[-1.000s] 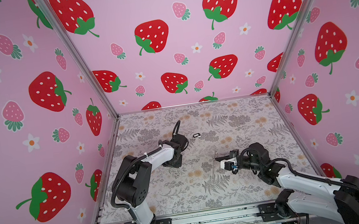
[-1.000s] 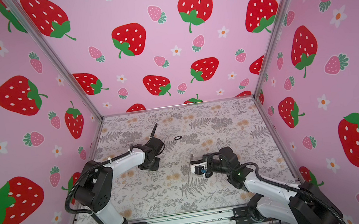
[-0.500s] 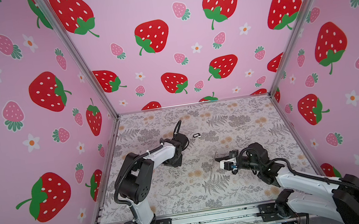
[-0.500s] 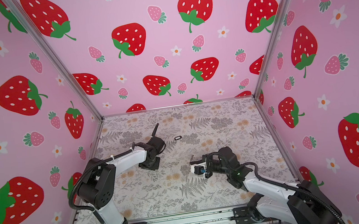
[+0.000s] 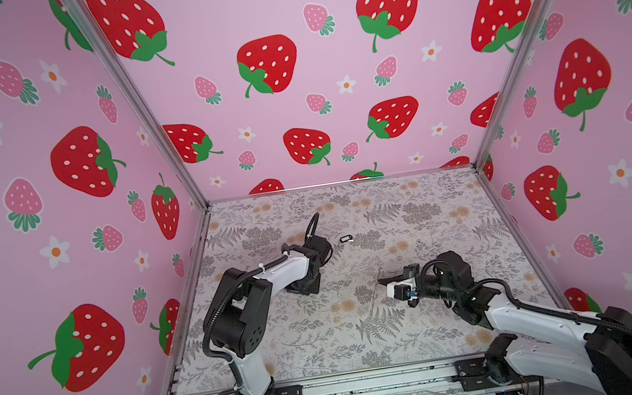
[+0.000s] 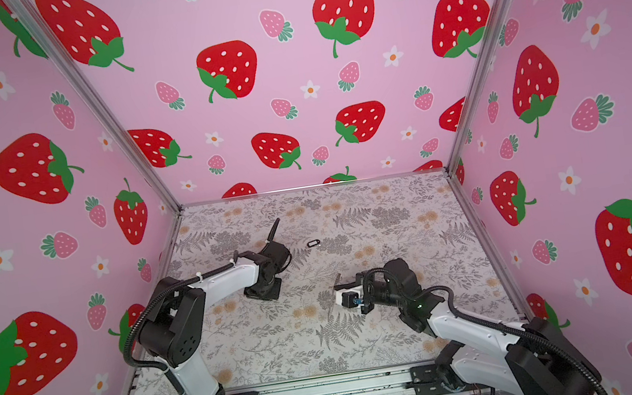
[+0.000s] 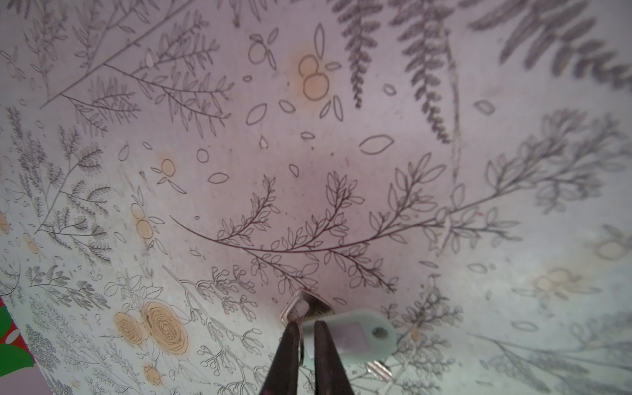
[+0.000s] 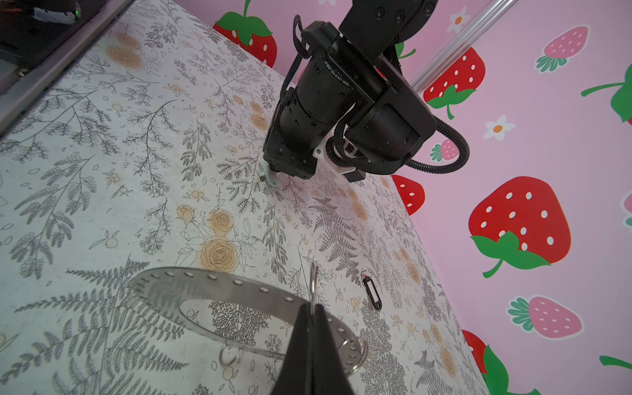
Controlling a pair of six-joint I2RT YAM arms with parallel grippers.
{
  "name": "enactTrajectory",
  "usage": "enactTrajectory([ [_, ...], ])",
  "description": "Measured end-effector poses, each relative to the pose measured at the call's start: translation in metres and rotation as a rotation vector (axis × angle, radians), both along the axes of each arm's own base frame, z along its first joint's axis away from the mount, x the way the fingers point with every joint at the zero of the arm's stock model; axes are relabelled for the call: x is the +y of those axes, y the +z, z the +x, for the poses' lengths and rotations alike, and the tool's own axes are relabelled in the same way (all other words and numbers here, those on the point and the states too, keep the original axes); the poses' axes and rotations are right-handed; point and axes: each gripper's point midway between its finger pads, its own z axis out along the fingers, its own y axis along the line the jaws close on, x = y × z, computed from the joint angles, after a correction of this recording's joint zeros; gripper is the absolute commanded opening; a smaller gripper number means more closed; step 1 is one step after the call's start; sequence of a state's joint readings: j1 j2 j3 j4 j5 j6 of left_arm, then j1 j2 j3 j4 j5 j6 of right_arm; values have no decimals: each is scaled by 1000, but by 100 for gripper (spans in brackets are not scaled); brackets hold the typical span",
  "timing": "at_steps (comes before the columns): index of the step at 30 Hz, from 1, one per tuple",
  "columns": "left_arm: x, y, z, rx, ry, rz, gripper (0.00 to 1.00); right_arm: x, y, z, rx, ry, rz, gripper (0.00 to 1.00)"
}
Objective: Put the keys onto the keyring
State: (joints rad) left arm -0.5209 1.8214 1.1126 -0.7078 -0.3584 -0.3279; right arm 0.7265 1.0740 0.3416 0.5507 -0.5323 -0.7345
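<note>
Key (image 7: 321, 307) half under pale tag (image 7: 355, 333), keyring (image 8: 222, 289) partly behind right end effector (image 8: 312, 307)

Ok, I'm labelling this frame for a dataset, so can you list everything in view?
keyring: one, silvery grey, in the right gripper
wire loops: three seen, silver, on the keyring's rim
tagged key: one, pale tag with metal key, on the mat at the left gripper
black-rimmed tag: one, black with white centre, alone on the mat towards the back
mat: one, pale floral print, covering the table
walls: three, pink with strawberries, around the mat
base rail: one, silver, along the front
left gripper: one, black, closed on the tagged key's wire ring
right gripper: one, black, shut on the keyring
arms: two, white and black, on the base rail
</note>
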Motion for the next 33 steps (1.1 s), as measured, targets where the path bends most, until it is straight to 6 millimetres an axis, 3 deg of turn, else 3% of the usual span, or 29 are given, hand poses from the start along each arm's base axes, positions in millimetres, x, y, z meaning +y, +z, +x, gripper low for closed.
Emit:
enactTrajectory([
  [6, 1, 0, 0, 0, 5, 0, 7, 0, 0, 0, 0, 0, 0, 0],
  [8, 2, 0, 0, -3, 5, 6, 1, 0, 0, 0, 0, 0, 0, 0],
  [14, 1, 3, 1, -7, 9, 1, 0, 0, 0, 0, 0, 0, 0, 0],
  [18, -4, 15, 2, -29, -5, -39, 0, 0, 0, 0, 0, 0, 0, 0],
  [21, -15, 36, 6, -85, -43, -100, 0, 0, 0, 0, 0, -2, 0, 0],
  [24, -36, 69, 9, -196, -138, -200, 0, 0, 1, 2, 8, -15, 3, 0],
  [28, -75, 119, -4, -383, -334, -415, 0, 0, 3, 5, 20, -31, 11, 0],
  [33, -103, 161, -25, -571, -536, -643, 0, 4, 17, 12, 12, -46, 34, 0],
])
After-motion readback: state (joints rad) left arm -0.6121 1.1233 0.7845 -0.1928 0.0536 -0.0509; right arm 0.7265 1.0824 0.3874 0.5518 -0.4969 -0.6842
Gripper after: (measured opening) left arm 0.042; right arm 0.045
